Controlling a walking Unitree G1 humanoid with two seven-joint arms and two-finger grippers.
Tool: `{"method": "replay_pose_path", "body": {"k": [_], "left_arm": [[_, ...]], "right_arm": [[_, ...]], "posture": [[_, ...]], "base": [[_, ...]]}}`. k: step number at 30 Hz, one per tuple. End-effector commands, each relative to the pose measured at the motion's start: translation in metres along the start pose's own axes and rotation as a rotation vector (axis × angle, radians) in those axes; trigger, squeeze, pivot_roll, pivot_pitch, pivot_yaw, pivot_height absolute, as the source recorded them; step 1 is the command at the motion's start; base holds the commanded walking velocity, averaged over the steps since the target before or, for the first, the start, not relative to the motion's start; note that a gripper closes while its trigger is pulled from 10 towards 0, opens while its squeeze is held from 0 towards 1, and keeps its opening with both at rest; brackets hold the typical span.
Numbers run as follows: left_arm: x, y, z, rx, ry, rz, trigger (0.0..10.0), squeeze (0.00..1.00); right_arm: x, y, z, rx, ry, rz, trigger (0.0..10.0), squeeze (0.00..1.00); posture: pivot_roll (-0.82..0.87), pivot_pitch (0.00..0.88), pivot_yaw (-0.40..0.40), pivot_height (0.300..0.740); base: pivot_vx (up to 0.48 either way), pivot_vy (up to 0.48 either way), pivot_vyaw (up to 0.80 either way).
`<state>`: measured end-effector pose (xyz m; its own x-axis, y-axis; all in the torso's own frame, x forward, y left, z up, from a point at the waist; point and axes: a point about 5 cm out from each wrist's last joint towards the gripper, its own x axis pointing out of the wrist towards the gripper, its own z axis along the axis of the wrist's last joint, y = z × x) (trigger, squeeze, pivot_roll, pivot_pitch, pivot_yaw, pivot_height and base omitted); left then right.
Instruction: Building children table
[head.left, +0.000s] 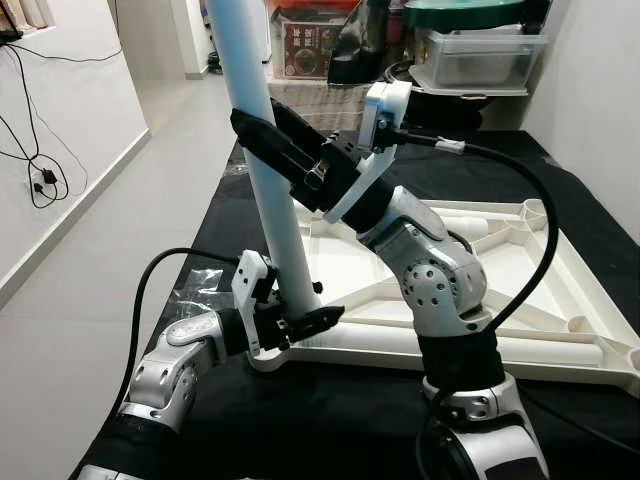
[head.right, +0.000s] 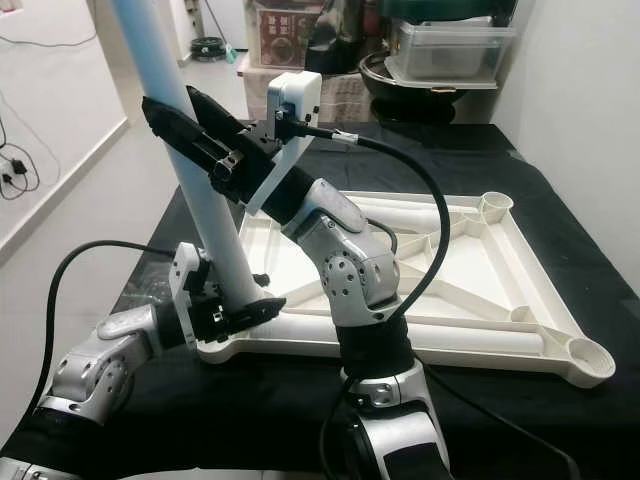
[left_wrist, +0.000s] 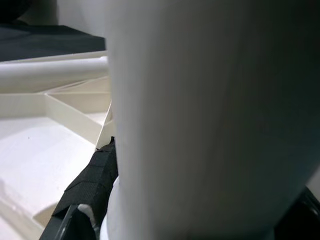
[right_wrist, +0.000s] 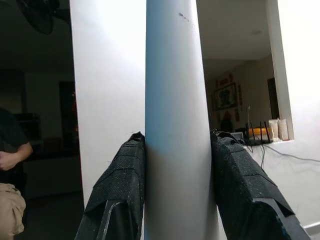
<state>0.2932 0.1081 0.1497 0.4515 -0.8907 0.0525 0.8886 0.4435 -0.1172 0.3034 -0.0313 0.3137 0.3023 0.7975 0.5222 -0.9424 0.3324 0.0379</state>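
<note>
Left eye view: the white tabletop (head.left: 560, 262) is lying upside down on a black cloth (head.left: 330, 420), ribbed underside up, with corner sockets showing. A pale blue table leg (head.left: 262, 150) is being held at the near left corner socket (head.left: 268, 357), not yet in it, tilted slightly toward the robot's left. The right gripper (head.left: 262, 137) is gripping the leg high up, its black fingers pressed on either side of the tube. The left gripper (head.left: 300, 322) is working at the base of the leg, just above the socket, its fingers closed against the foot of the tube.

Right eye view: the same arrangement is showing. The far right socket (head.right: 495, 205) and the near right socket (head.right: 588, 362) are standing open, with no legs fitted. Storage boxes (head.right: 445, 50) are sitting behind the work area.

Left wrist view: the leg (left_wrist: 210, 115) is crowding the lens. One black fingertip (left_wrist: 92, 177) is resting against the tube, with the ribs of the tabletop (left_wrist: 55, 125) behind.

Right wrist view: both fingers (right_wrist: 122, 185) are clamping the leg (right_wrist: 175, 120) between them. A person (right_wrist: 12, 165) is sitting in the dark background.

Step in hand, as judged: the first leg is being seated in its socket. The next move is likely calling for straightening the leg upright and pressing or twisting it down until it is sitting firm, while the tabletop is being kept from sliding.
</note>
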Motion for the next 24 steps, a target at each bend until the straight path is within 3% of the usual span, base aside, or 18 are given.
{"method": "replay_pose_path", "body": {"k": [1,7,8,9,10,11,12,13,16,17,19,20,21,24], "left_arm": [[0.0,-0.007,-0.005,0.011,0.033,-0.05,0.0,0.0],[0.0,-0.005,-0.003,0.041,0.019,-0.015,0.0,0.0],[0.0,-0.004,-0.003,0.059,0.017,0.0,0.0,0.0],[-0.001,-0.002,-0.003,0.079,0.02,0.012,0.0,0.0],[-0.002,-0.002,-0.003,0.092,0.023,0.019,0.0,0.0],[-0.003,-0.002,-0.002,0.097,0.023,0.021,2.8,0.0],[-0.003,-0.002,-0.002,0.097,0.023,0.021,2.8,0.0],[-0.004,-0.003,0.002,0.108,0.02,0.006,4.7,0.0],[-0.005,-0.004,0.003,0.112,0.019,0.002,4.7,0.0],[-0.008,-0.003,0.003,0.144,0.044,-0.001,10.0,0.0],[-0.012,-0.001,0.004,0.169,0.068,-0.003,10.0,0.0],[-0.018,0.0,0.006,0.196,0.095,-0.011,10.0,0.0],[-0.022,0.001,0.007,0.212,0.112,-0.017,10.0,0.0],[-0.028,0.002,0.009,0.226,0.138,-0.03,10.0,0.0]], "right_arm": [[0.004,0.008,0.004,0.01,-0.021,0.037,0.0,0.0],[0.004,0.005,0.0,0.033,-0.005,0.0,0.0,0.0],[0.003,0.004,-0.002,0.036,0.005,-0.012,5.5,0.0],[0.002,0.003,-0.004,0.033,0.02,-0.02,10.0,0.0],[0.002,0.003,-0.005,0.031,0.03,-0.025,10.0,0.0],[-0.001,0.002,-0.006,0.049,0.022,-0.017,10.0,0.0],[-0.001,0.002,-0.006,0.049,0.022,-0.017,10.0,0.0],[-0.006,0.003,-0.01,0.056,0.064,0.021,10.0,1.0],[-0.007,0.003,-0.011,0.055,0.078,0.031,10.0,1.0],[-0.011,0.006,-0.013,0.039,0.13,0.071,10.0,1.0],[-0.017,0.008,-0.017,0.036,0.184,0.105,10.0,1.0],[-0.023,0.009,-0.02,0.032,0.238,0.137,10.0,0.73],[-0.028,0.01,-0.023,0.031,0.273,0.155,10.0,0.0],[-0.035,0.012,-0.027,0.021,0.32,0.179,10.0,0.0]], "posture": [[-0.05,0.0,0.005,0.74],[-0.04,0.0,-0.002,0.74],[-0.04,0.0,-0.004,0.74],[-0.04,0.0,-0.004,0.74],[-0.04,0.0,-0.004,0.74],[-0.04,0.0,-0.004,0.74],[-0.04,0.0,-0.004,0.74],[-0.04,0.0,-0.006,0.74],[-0.04,0.0,-0.006,0.74],[-0.04,0.0,-0.009,0.74],[-0.04,0.0,-0.016,0.74],[-0.04,0.0,-0.016,0.74],[-0.04,0.0,-0.016,0.74],[-0.04,0.0,-0.018,0.74]], "base": [[0.0,0.0,0.0],[0.0,0.0,0.0],[0.0,0.0,0.0],[0.0,0.0,0.0],[0.0,0.0,0.0],[0.0,0.0,0.0],[0.0,0.0,0.0],[0.0,0.0,0.0],[0.0,0.0,0.0],[0.0,0.0,0.0],[0.0,0.0,0.0],[0.0,0.0,0.0],[0.0,0.0,0.0],[0.0,0.0,0.0]]}}
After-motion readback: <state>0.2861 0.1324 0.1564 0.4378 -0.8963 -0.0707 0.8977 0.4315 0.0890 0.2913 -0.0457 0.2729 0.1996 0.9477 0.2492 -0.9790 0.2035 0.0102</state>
